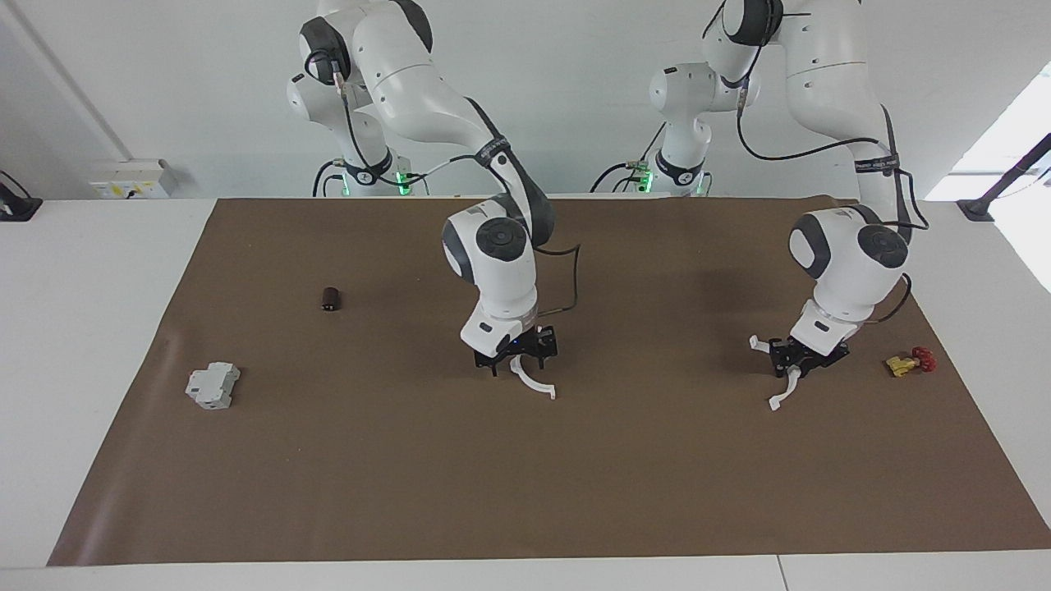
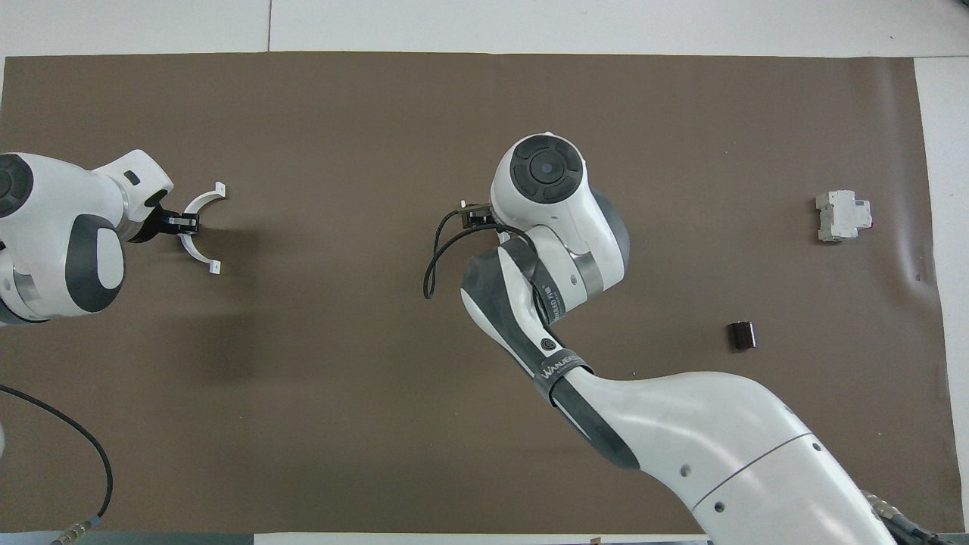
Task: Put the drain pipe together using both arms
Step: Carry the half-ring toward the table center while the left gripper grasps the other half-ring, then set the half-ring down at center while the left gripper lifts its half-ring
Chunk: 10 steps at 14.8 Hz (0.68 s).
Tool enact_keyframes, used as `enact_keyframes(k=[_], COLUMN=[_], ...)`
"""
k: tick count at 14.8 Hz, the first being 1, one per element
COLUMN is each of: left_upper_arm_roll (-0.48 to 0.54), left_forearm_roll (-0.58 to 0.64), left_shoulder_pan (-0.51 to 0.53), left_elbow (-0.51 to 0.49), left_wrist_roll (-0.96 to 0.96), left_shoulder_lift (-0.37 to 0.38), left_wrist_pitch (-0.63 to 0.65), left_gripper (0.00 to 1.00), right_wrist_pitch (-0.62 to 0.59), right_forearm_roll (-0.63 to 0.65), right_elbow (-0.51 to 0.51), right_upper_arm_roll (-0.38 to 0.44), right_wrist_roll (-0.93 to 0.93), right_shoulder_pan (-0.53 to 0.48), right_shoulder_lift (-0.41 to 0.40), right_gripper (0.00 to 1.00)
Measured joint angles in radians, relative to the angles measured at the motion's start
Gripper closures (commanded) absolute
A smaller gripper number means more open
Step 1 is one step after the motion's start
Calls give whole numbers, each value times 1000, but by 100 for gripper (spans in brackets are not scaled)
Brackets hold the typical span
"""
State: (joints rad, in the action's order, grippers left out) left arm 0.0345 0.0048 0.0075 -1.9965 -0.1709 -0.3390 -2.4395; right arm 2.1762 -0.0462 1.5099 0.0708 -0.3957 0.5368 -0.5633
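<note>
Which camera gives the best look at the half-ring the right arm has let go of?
The facing view. There the right hand has let go of its white half-ring in plain sight over the mat's middle. In the overhead view the right arm's own wrist covers that piece entirely; only the left hand's half-ring shows there.

Left gripper [image 2: 176,222] clamps white half-ring [image 2: 198,231]; grey box [image 2: 842,216], dark cylinder [image 2: 743,334] apart.

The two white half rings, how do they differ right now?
The right tool has released its half ring on the mat's middle; the left tool holds its half ring over the left arm's end, near the yellow-and-red part. Both are thin white arcs, only the left one gripped, not yet joined.
</note>
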Motion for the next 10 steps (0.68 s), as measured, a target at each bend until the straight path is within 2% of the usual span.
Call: enact_keyframes(k=[3,5,8,10], left_upper_arm_roll=[-1,-2,-4,-5], left_forearm_roll=[0,0,0,15], left_shoulder_pan=[-2,-18,-74,-136], left_elbow=[3,21,73,108], left_wrist_roll=[6,22,86,176], left_shoulder_lift=[9,25,54,64], left_wrist_pitch=[11,62,161,217], left_gripper=[100,100,100,100], right_wrist_pitch=[-166,-306,-493,-596], right_forearm_roll=[5,7,7,7], right_elbow=[-31,-37,-38,-30], right_upper_arm_roll=[7,9,10,10], right_wrist_roll=[59,121,197,232], right_shoulder_pan=[-106,-194,-319,-362], right_shoulder_lift=[111,207,347,431], right_gripper=[0,0,0,0])
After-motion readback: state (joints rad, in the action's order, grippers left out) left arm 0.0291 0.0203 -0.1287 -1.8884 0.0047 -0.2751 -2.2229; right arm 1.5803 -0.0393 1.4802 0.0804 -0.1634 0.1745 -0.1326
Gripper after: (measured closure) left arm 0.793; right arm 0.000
